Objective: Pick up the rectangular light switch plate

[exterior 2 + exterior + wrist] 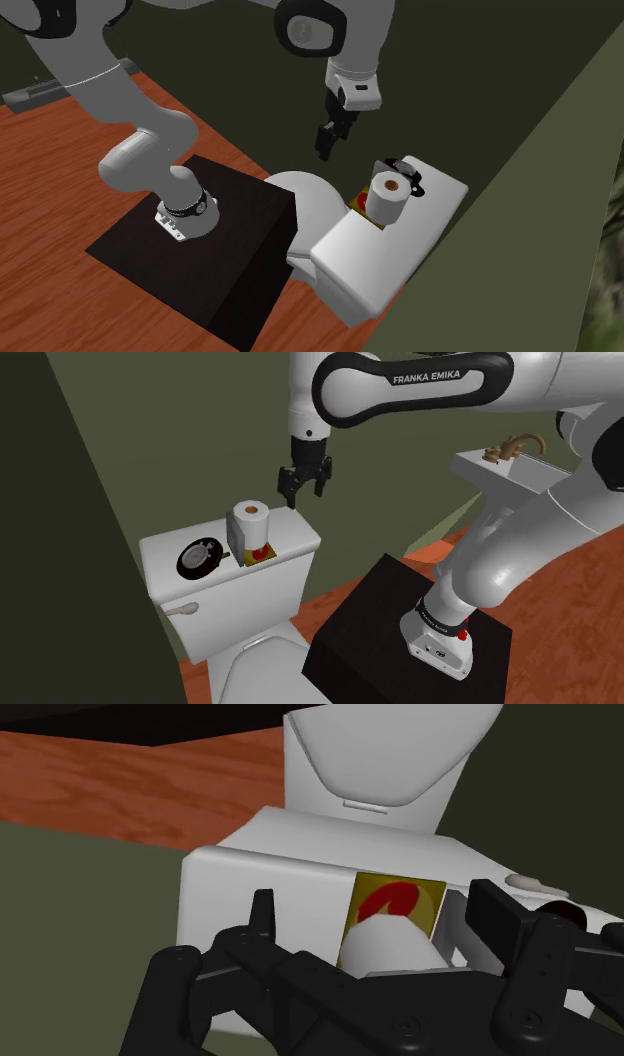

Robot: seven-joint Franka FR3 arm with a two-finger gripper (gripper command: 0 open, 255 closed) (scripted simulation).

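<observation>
gripper [306,493] wide open and empty above the toilet tank [296,532], grey plate [262,555] beside the paper roll [250,524]

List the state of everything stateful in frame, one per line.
gripper: open, empty, in the air.
grey switch plate: upright on tank lid, not gripped.
toilet roll: upright.
toilet lid: down.
black round object: lying on tank lid.

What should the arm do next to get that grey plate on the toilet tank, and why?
Probably lower the open gripper toward the grey plate, aiming at its top edge beside the paper roll. It hangs above the tank lid, and the roll stands right by the plate.
</observation>
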